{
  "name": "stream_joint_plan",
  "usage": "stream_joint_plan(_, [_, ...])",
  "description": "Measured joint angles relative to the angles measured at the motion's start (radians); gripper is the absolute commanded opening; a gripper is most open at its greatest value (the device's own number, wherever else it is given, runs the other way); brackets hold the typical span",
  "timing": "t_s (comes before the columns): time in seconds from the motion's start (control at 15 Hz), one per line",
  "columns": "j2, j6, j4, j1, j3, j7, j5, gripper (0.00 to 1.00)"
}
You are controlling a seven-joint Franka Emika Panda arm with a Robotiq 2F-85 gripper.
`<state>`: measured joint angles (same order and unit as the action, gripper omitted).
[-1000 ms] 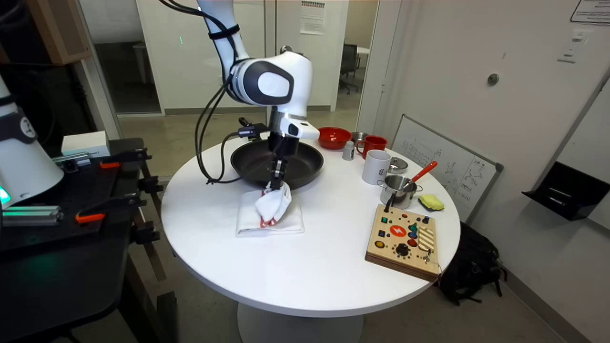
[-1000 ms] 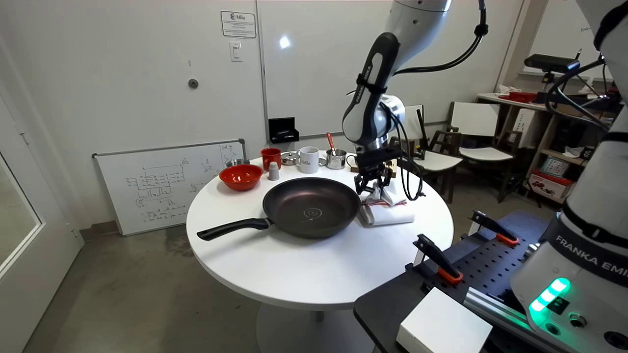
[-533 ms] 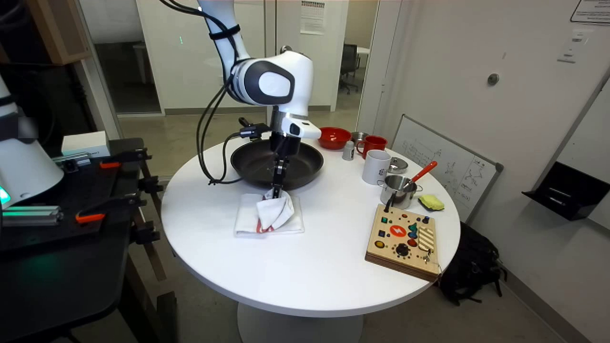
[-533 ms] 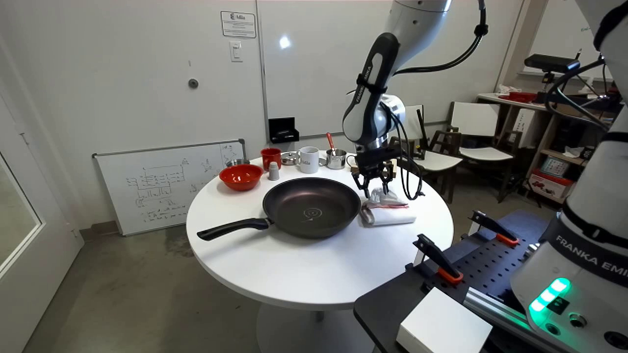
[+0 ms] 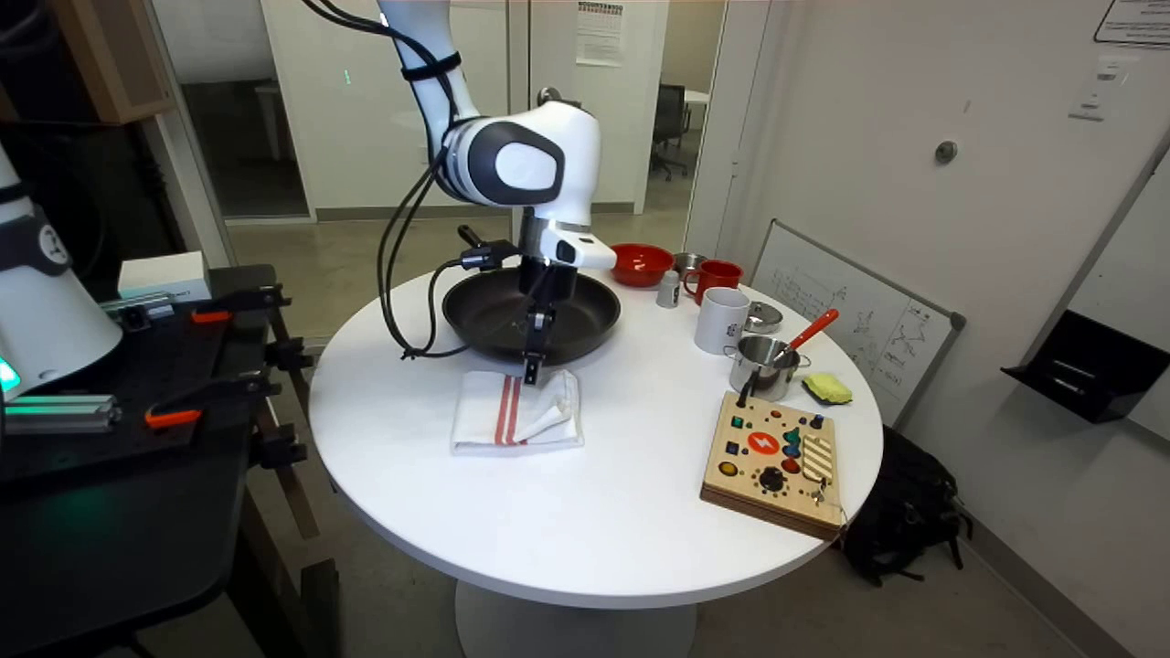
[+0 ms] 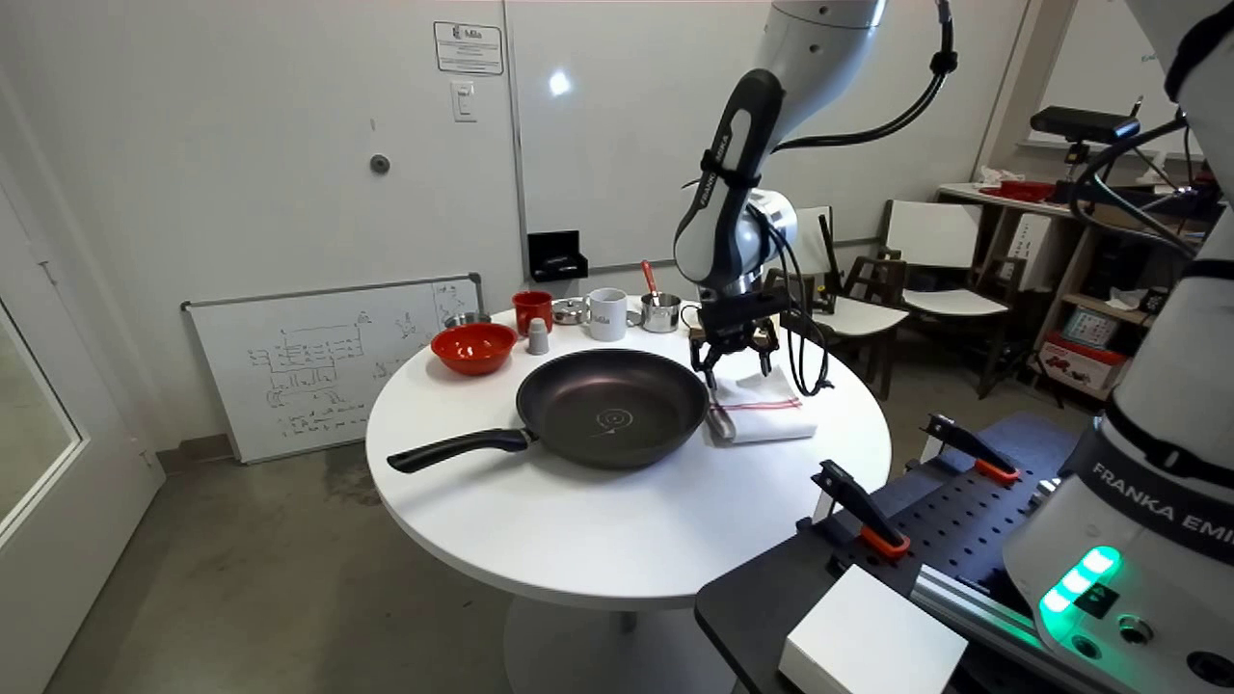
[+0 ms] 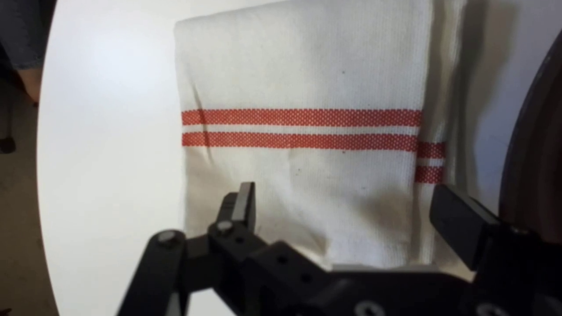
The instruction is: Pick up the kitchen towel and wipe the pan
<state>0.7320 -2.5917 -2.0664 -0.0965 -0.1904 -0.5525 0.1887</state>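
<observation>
Well, the kitchen towel is lying folded on the white table, its red stripes running across it in the wrist view. The gripper is hanging over the lower half of that frame with its jaws standing wide apart — one finger is showing over the cloth near its left edge, the other by its right edge. Whether the fingertips are touching the fabric, I cannot tell. In an exterior view a crumpled fold is showing at the towel's right side.

The pan is resting near the centre of an exterior view, its black handle pointing towards the left of the frame, and the towel is lying just to its right. At the right edge of the wrist view the pan's dark rim is showing — a strip of table is separating it from the cloth.

In an exterior view a red bowl is standing to the upper left of the pan, with a red mug and a white mug to its right. In an exterior view a wooden board is lying at the table's right, below a steel pot.
</observation>
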Motion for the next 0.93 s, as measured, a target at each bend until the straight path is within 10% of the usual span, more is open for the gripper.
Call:
stream_joint_plan(0.6, [0.002,-0.039,-0.004,-0.059,-0.062,-0.132,-0.05,1.0])
stream_joint_plan(0.93, [-0.197,0.061,-0.096,-0.146,-0.152,-0.35,-0.054,1.0])
